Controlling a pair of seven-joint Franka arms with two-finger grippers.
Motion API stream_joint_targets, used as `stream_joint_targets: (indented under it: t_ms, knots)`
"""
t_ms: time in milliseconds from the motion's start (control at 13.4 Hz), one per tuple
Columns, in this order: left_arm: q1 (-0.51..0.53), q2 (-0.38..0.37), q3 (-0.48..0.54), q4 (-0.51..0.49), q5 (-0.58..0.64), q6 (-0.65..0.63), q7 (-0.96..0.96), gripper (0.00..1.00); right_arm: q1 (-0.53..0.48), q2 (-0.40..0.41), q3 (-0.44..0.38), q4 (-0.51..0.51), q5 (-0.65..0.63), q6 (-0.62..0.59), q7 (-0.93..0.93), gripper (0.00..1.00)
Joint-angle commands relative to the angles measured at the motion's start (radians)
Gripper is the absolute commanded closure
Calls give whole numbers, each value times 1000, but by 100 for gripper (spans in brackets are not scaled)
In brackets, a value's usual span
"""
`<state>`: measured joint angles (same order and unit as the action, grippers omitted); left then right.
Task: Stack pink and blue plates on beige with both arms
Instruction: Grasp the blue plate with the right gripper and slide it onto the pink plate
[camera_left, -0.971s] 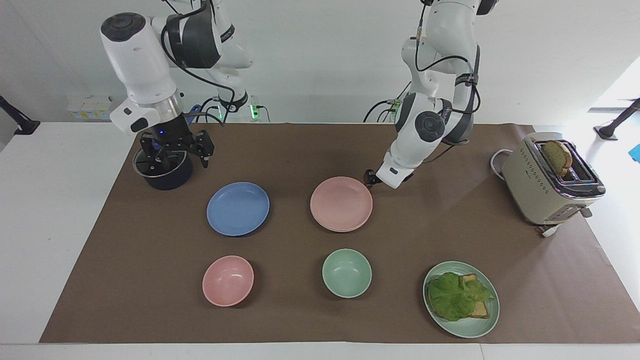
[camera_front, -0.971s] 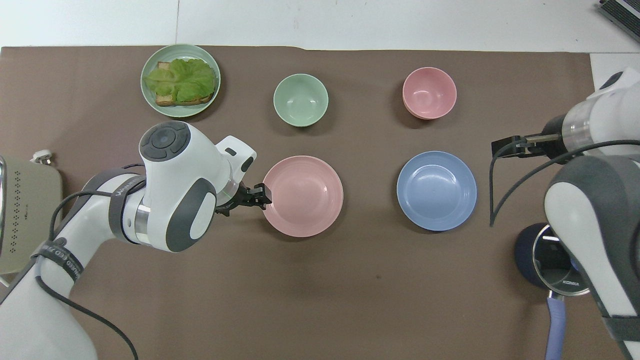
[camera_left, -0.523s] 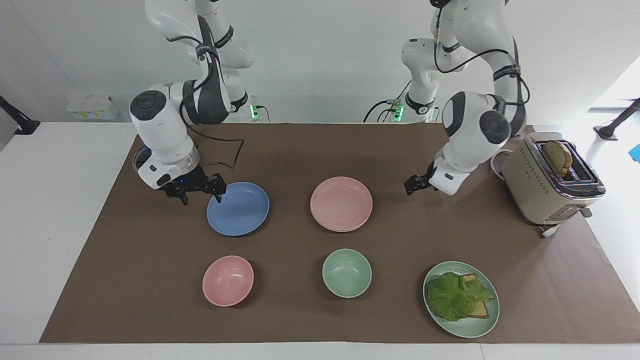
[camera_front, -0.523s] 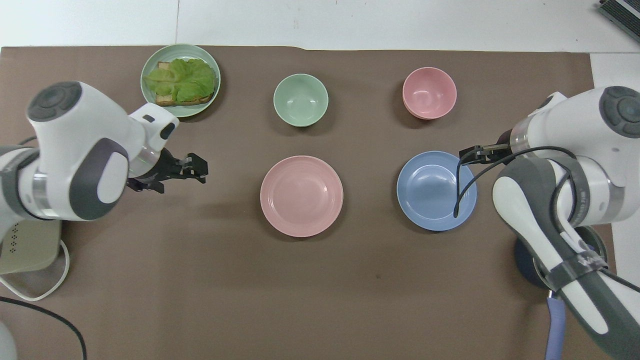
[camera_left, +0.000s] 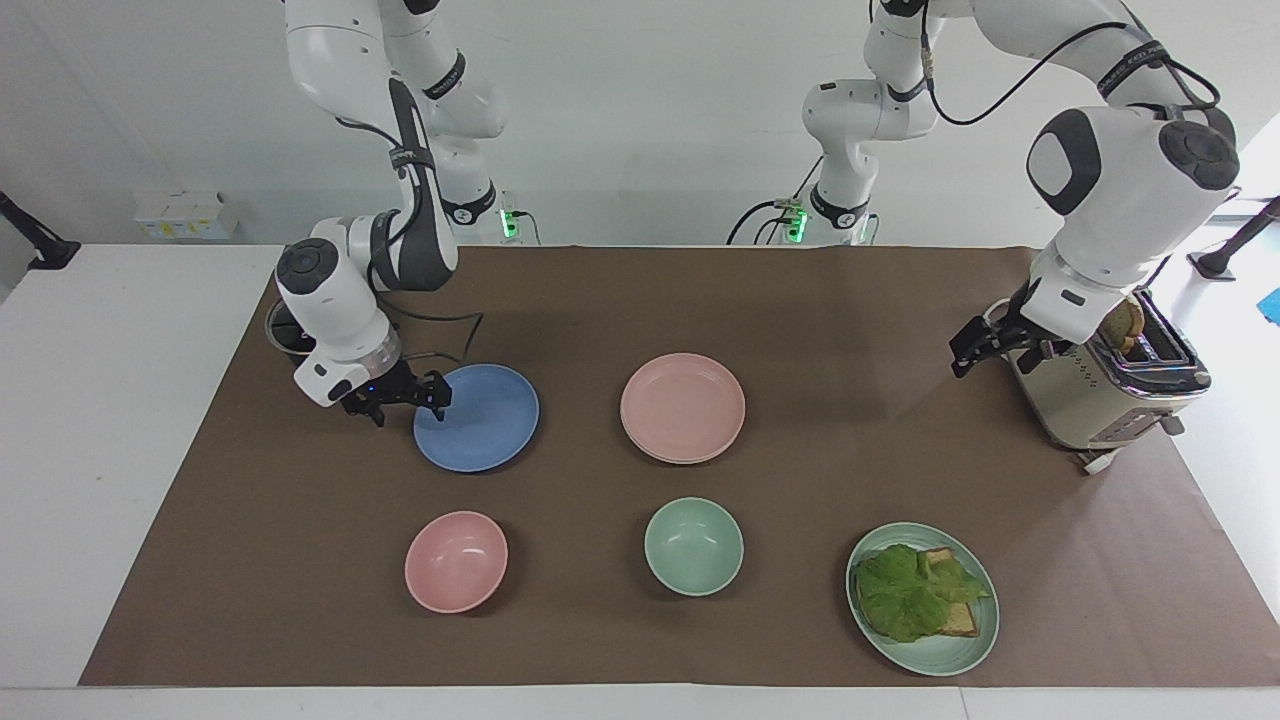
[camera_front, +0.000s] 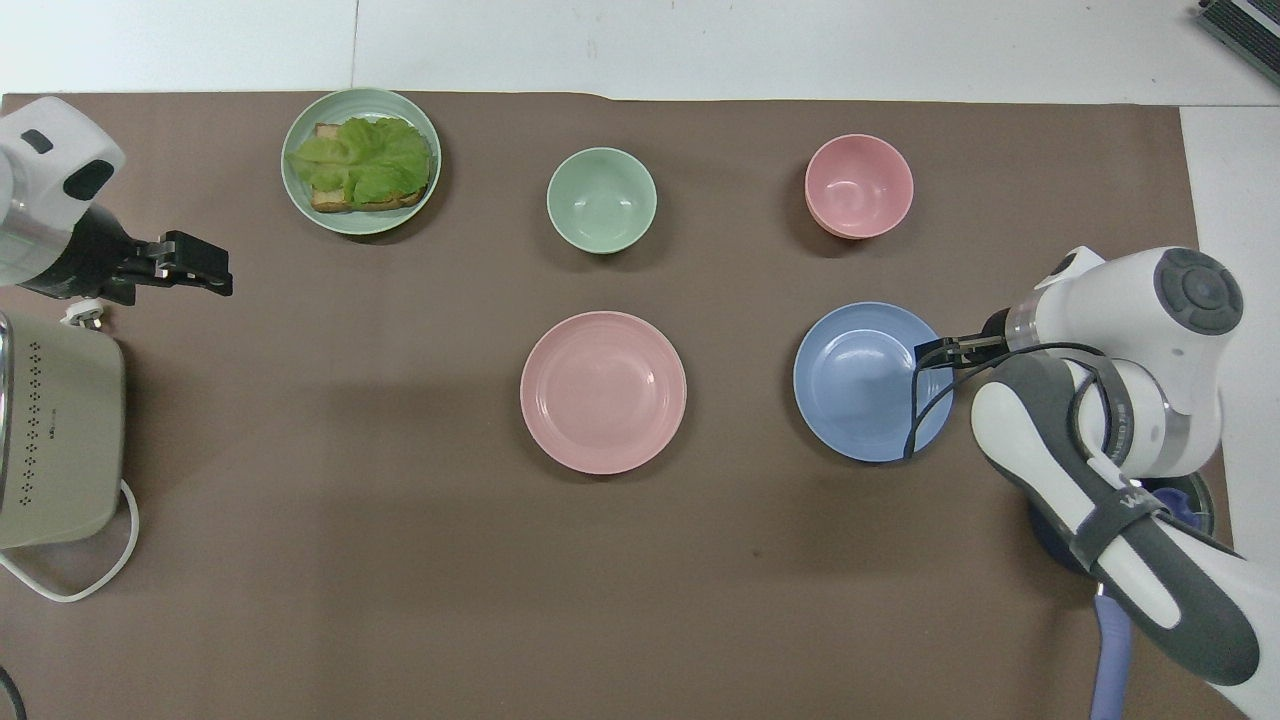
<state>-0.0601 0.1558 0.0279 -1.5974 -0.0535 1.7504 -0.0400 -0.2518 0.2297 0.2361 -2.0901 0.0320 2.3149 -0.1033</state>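
- Two flat round matte plates sit stacked mid-surface: the pale pink plate lies on the cream-beige plate, of which only a thin rim shows beneath, so that half of the stack looks done.
- Toward the right arm's end of the surface, beside that stack, lies the cornflower-blue plate, flat on the brown paper mat and not yet stacked.
- At the blue plate's edge is the right gripper, low, jaws open and nothing held; judged, it is lining up to pinch the rim.
- Over the mat beside the beige toaster hangs the left gripper, jaws open and empty, waiting well apart from the plates.
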Motion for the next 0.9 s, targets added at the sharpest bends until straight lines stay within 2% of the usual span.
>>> stream_joint_targets:
  t_ms: [0, 149, 299, 523, 822]
  knots:
    - [5, -30, -11, 42, 58, -68, 14, 0, -27, 17, 8, -10, 75, 24, -76, 0]
    - [5, -39, -13, 40, 57, -71, 11, 0, -29, 20, 8, -10, 83, 24, -72, 34]
    - [11, -39, -10, 39, 52, -65, 9, 0, -38, 22, 8, -11, 187, 20, -70, 64]
    - [11, -39, -10, 39, 52, -66, 9, 0, -38, 22, 8, -11, 244, 17, -61, 100]
    - [11, -41, -10, 39, 52, -68, 8, 0, -40, 20, 8, -5, 320, -2, -62, 100]
